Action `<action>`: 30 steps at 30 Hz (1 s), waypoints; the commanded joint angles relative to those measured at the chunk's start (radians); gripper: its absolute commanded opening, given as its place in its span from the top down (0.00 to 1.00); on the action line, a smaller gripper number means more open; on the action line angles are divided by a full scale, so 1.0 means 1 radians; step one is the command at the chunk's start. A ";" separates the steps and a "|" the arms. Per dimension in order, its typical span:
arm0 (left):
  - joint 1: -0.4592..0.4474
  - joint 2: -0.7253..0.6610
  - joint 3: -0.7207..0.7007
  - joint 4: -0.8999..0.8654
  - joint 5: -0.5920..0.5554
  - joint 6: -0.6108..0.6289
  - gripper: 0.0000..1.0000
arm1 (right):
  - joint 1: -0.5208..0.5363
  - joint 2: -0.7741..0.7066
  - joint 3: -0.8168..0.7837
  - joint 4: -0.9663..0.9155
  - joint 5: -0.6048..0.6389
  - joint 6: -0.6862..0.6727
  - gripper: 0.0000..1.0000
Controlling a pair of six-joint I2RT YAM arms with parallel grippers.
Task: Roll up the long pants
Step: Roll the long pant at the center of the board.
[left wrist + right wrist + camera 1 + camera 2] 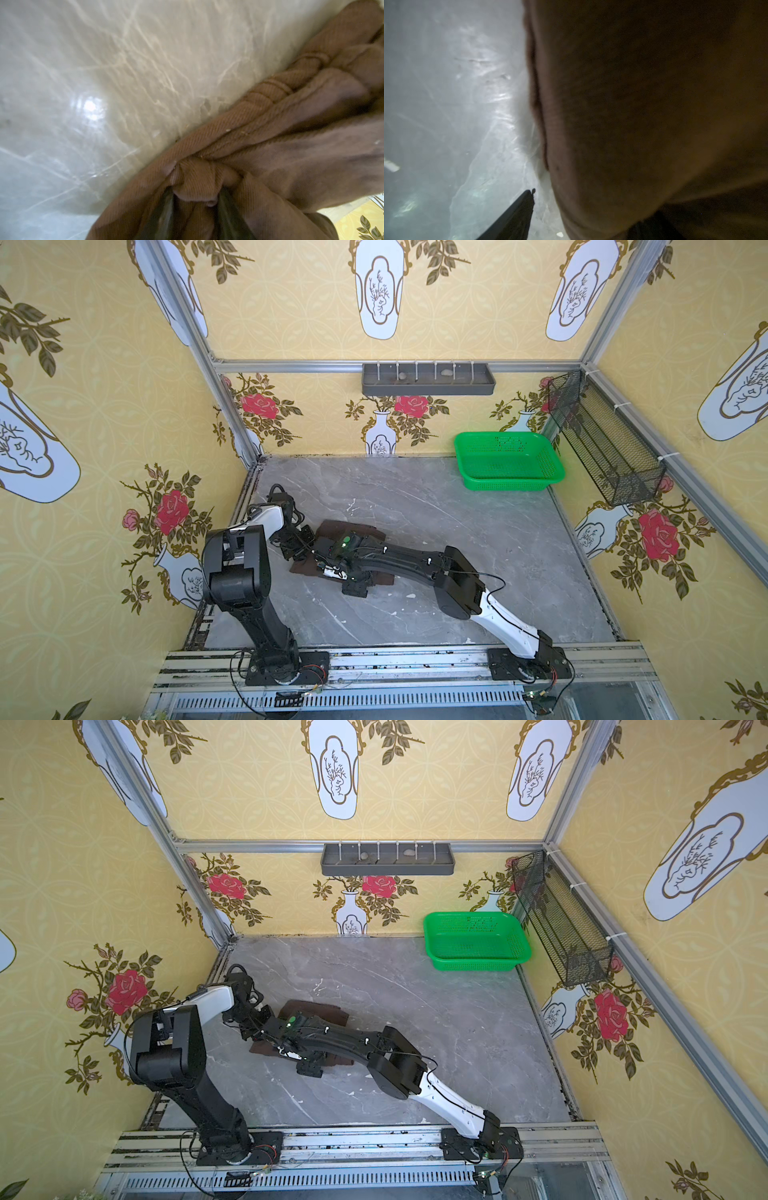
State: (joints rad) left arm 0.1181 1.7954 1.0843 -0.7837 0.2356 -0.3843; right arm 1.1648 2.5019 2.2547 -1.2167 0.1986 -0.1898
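The pants (334,529) lie as a compact brown bundle on the grey surface (478,539), toward its left side and partly under both arms. They are well apart from the green basket (511,485) in the far right corner.

Left pincer (196,204): clenched on a bunched fold of the pants, with cloth pinched between its fingers (166,209).

Right pincer (591,209): low against the bundle's edge. One finger (517,214) shows beside the cloth, over bare surface. It is open, not grasping; whether it is starting to close cannot be told.

Yellow floral wallpaper (104,406) (roses, vases) encloses a grey marble floor (457,531).
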 commanded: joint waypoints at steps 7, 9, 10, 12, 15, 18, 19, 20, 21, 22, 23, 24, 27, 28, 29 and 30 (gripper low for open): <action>0.021 0.015 -0.014 -0.008 -0.014 0.045 0.65 | -0.028 0.119 0.000 0.105 -0.011 -0.008 0.61; 0.021 -0.001 -0.011 -0.011 -0.014 0.043 0.65 | -0.035 0.126 0.003 0.097 -0.036 -0.004 0.77; 0.021 -0.014 -0.008 -0.014 -0.016 0.039 0.65 | -0.037 0.122 0.003 0.093 -0.046 0.001 0.83; 0.022 -0.053 0.002 -0.020 -0.029 0.026 0.65 | -0.040 0.099 -0.006 0.081 -0.084 0.006 0.94; 0.021 -0.161 0.012 -0.029 -0.130 -0.044 0.63 | -0.040 0.044 -0.028 0.060 -0.170 0.008 1.00; 0.022 -0.307 0.012 -0.033 -0.258 -0.143 0.63 | -0.045 -0.008 -0.034 0.015 -0.317 0.014 1.00; 0.022 -0.345 0.011 -0.032 -0.288 -0.171 0.62 | -0.048 -0.019 -0.031 -0.002 -0.360 0.018 1.00; 0.021 -0.381 0.015 -0.031 -0.311 -0.192 0.62 | -0.052 -0.032 -0.028 -0.026 -0.430 0.017 0.99; 0.022 -0.385 0.035 -0.046 -0.331 -0.201 0.62 | -0.055 -0.043 -0.028 -0.042 -0.491 0.017 0.98; 0.021 -0.382 0.050 -0.062 -0.335 -0.202 0.62 | -0.060 -0.053 -0.037 -0.051 -0.551 0.016 0.97; 0.022 -0.380 0.054 -0.066 -0.332 -0.198 0.62 | -0.068 -0.063 -0.049 -0.056 -0.616 0.013 0.97; 0.020 -0.384 0.052 -0.064 -0.332 -0.190 0.62 | -0.080 -0.072 -0.063 -0.060 -0.689 0.013 0.96; 0.021 -0.389 0.033 -0.066 -0.323 -0.174 0.62 | -0.136 -0.082 -0.091 -0.068 -0.902 0.013 0.94; 0.022 -0.390 0.025 -0.065 -0.316 -0.169 0.62 | -0.155 -0.083 -0.092 -0.069 -0.953 0.016 0.93; 0.022 -0.393 0.016 -0.065 -0.304 -0.164 0.62 | -0.176 -0.083 -0.114 -0.066 -1.014 0.016 0.92; 0.022 -0.394 0.008 -0.066 -0.294 -0.160 0.62 | -0.192 -0.083 -0.122 -0.062 -1.057 0.015 0.92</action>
State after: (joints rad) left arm 0.1394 1.4044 1.1095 -0.8307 -0.0635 -0.5453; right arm 1.0054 2.4237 2.1540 -1.2484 -0.5621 -0.1833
